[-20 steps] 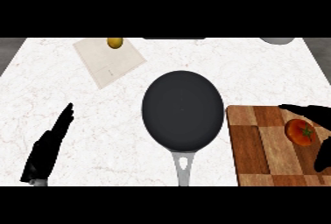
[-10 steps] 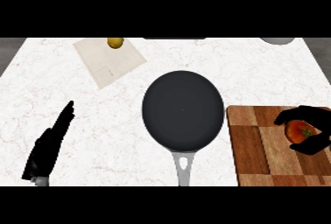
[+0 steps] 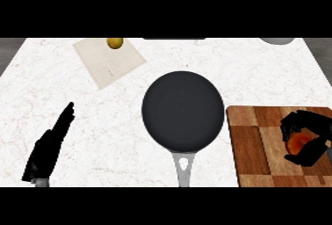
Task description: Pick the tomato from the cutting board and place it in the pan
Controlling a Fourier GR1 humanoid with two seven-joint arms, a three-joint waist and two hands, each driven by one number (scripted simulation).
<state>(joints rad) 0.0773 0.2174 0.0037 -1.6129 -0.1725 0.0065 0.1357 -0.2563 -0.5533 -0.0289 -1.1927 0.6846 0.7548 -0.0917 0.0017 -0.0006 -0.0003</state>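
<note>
The right robot hand (image 3: 310, 138) curls its black fingers around the tomato (image 3: 299, 142) — grasping it on the checkered wooden cutting board (image 3: 256, 147) at three o'clock, while the left robot hand (image 3: 50, 147) rests released at eight o'clock. The round, glossy tomato could slip during the lift — smooth skin, partial cover. The dark oval pan (image 3: 182, 115) waits at centre on the marbled white counter (image 3: 97, 118).

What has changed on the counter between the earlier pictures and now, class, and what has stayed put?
The right hand has curled its fingers and thumb round the tomato on the cutting board, where a second ago it lay open beside it. The tomato has not visibly left the board. The left hand, the pan and the small yellow item stayed as they were.
</note>
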